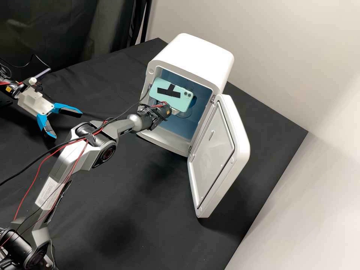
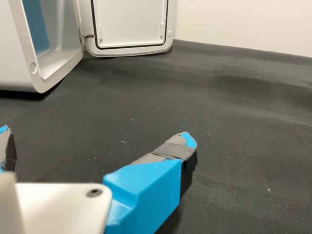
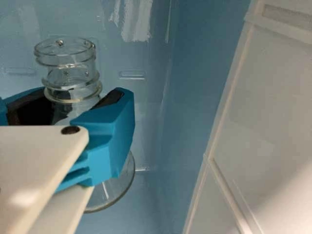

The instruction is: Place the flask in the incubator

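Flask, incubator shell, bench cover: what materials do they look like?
Flask: transparent, with bright highlights on the rim; likely glass, possibly clear plastic. Incubator shell: smooth white moulded plastic, with a soft sheen and rounded corners. Bench cover: black matte cloth, with faint creases and lint specks.

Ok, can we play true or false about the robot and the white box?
1. The door of the incubator is shut. False: it is swung wide open.
2. The right hand grips the flask around its neck. True.
3. The flask lies on the black bench outside the incubator. False: it is inside the blue chamber, held by the right hand.
4. The left hand is open and holds nothing. True.
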### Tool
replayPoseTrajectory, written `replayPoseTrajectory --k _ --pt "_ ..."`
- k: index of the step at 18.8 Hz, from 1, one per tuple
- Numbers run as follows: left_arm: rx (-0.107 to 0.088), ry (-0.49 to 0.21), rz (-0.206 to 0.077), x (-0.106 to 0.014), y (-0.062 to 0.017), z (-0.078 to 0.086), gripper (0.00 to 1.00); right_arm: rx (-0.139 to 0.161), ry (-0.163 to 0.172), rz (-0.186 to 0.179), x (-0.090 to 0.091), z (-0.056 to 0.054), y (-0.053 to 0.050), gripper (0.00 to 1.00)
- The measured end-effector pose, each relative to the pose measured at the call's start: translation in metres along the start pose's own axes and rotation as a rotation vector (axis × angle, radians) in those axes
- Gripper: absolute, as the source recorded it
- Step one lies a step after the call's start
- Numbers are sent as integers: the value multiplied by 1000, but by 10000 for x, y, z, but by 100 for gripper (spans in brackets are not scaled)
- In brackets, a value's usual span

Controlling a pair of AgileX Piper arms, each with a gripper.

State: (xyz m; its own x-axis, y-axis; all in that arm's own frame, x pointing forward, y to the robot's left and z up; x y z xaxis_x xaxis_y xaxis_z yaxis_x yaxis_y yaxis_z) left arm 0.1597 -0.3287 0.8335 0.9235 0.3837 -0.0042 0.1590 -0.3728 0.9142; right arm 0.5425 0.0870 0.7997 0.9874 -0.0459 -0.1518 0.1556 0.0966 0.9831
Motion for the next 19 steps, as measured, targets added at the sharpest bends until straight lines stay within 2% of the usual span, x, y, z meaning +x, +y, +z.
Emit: replayPoseTrajectory --k 4,5,6,9,10,13,14,16,19 --pt "0 0 0 0 0 0 100 2 2 -4 -1 -13 -19 0" --pt "0 0 0 0 0 0 100 27 2 -13 -4 -10 -47 0" --pt "0 0 0 0 0 0 100 82 4 -27 -9 -4 -84 0" --pt "0 1 0 0 0 -1 100 190 6 -64 -11 9 -191 0" --pt "0 1 0 0 0 -1 100 234 4 -83 -5 29 -266 0" --pt "1 3 1 0 1 -3 100 259 -8 -117 5 105 -382 0" --pt "8 4 2 0 2 -4 100 270 -12 -131 11 131 -424 0" --pt "18 6 3 0 2 -6 100 289 -5 -138 17 135 -446 0" --pt "16 15 6 0 6 -14 100 320 -1 -167 23 143 -492 0"
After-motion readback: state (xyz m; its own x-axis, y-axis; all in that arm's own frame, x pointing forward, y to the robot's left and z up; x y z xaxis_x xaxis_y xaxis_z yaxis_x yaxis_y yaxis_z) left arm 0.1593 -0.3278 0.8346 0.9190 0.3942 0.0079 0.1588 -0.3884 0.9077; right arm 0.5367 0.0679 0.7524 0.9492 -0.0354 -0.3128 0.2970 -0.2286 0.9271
